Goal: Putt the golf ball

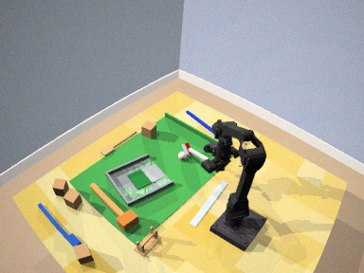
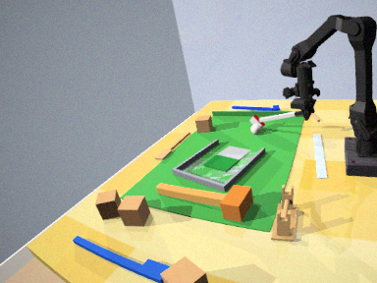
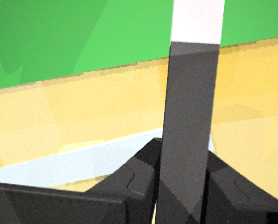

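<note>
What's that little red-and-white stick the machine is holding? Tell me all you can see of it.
It is the putter: a thin white shaft with a dark grey grip end and a small red head. The pincer is shut on the grip, its dark fingers pressing both sides. The shaft slants down over the green mat, and the red head sits low right beside the white golf ball; whether they touch is unclear.

Two plain grey-blue walls point(image 1: 90, 43) meet above a tan floor point(image 1: 28, 246).
</note>
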Robot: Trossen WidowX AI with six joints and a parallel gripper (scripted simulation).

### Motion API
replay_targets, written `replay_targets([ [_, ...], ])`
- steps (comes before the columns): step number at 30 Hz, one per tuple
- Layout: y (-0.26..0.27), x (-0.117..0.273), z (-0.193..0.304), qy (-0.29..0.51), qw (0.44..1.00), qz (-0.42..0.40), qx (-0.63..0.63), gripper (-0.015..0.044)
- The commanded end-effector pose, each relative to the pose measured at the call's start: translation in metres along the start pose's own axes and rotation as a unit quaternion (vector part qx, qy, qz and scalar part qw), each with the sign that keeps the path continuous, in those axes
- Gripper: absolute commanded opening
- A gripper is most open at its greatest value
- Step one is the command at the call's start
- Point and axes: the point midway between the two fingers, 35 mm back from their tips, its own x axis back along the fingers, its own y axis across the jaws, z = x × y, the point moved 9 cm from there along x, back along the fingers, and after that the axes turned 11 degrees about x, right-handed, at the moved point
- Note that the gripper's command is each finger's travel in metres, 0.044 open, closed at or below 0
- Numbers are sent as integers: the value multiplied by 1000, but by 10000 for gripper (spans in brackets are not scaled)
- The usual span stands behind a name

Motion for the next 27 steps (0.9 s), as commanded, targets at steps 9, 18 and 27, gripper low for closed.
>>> replay_targets([
  [9, 91, 1, -9, -4, 1000, -3, 4, 0],
  [18, 90, 35, -11, -4, 1000, -3, 4, 0],
  [27, 91, 52, -9, 1, 1000, -5, 7, 0],
])
